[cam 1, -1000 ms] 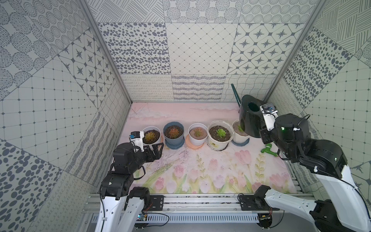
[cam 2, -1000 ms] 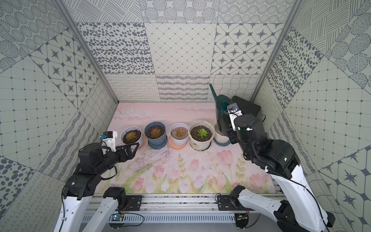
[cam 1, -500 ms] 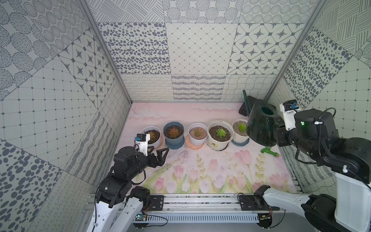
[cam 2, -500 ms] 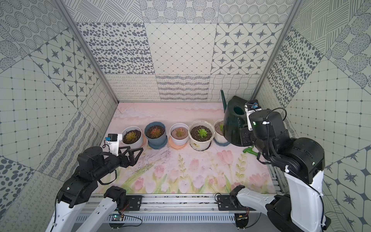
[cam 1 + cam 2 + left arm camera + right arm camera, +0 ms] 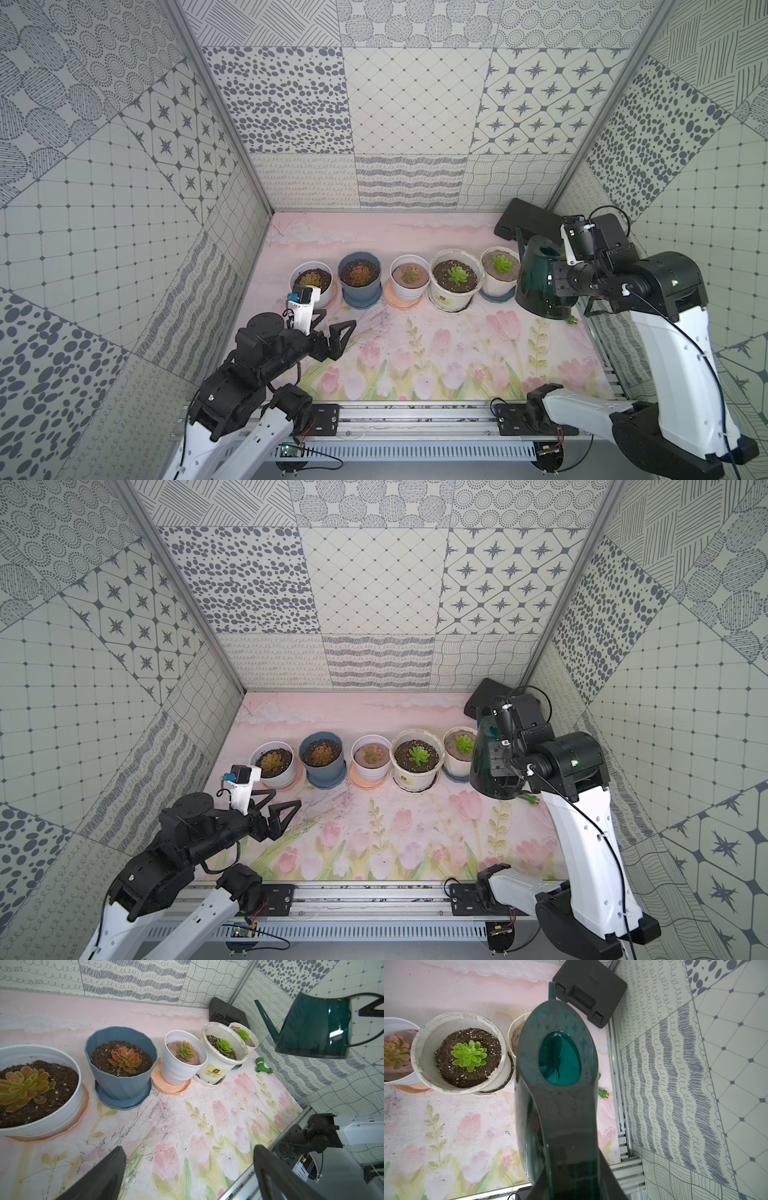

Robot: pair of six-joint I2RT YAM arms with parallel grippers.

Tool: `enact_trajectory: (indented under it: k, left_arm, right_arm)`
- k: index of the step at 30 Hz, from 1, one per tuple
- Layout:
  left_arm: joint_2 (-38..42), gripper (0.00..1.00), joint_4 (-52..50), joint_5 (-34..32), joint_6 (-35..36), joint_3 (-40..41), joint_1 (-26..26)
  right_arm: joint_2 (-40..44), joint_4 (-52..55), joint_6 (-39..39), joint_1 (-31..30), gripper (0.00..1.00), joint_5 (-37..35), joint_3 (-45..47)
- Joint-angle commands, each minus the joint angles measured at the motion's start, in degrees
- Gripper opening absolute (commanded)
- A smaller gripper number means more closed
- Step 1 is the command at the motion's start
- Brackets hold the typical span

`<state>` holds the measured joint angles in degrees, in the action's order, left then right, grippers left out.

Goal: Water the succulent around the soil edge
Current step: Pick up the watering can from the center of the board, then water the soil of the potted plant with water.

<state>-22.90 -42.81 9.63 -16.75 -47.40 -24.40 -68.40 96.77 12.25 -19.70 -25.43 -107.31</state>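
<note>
Left pincer [image 5: 330, 328] wide open, empty, hovers over the front-left of the worktop [image 5: 374, 232], near the leftmost of five pots lined across the middle. Succulent [image 5: 501, 262] is in the rightmost one, a white ribbed pot [image 5: 496, 286] near the right edge, with the tan soil edge [image 5: 488, 268] ringing it. Watering can [image 5: 540, 286] is lifted, just right of that pot, spout toward the back edge. Right pincer [image 5: 557, 279] clamps the can's handle. Black box [image 5: 528, 220] in back-right corner.

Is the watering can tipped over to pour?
No, roughly upright: the watering can hangs above the table, spout pointing upward, no water falling.
</note>
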Motion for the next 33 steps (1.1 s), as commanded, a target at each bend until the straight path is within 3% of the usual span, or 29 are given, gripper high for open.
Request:
enact_trajectory:
  k: [1,19,33]
  left_arm:
    - [0.4,0.99,-0.8,-1.0,1.5,-0.1,-1.6]
    - [0.7,0.99,-1.3,-2.3,2.1,-0.3,-5.0]
    - [1.0,0.99,-1.4,-2.7,2.2,-0.2,-5.5]
  right_arm:
    - [0.7,3.6,0.1,0.9,0.00,0.0,-0.1]
    - [-2.7,6.1,4.6,1.8,0.00,10.2,-1.2]
    - [-4.5,6.1,5.1,1.8,0.00,12.0,0.6]
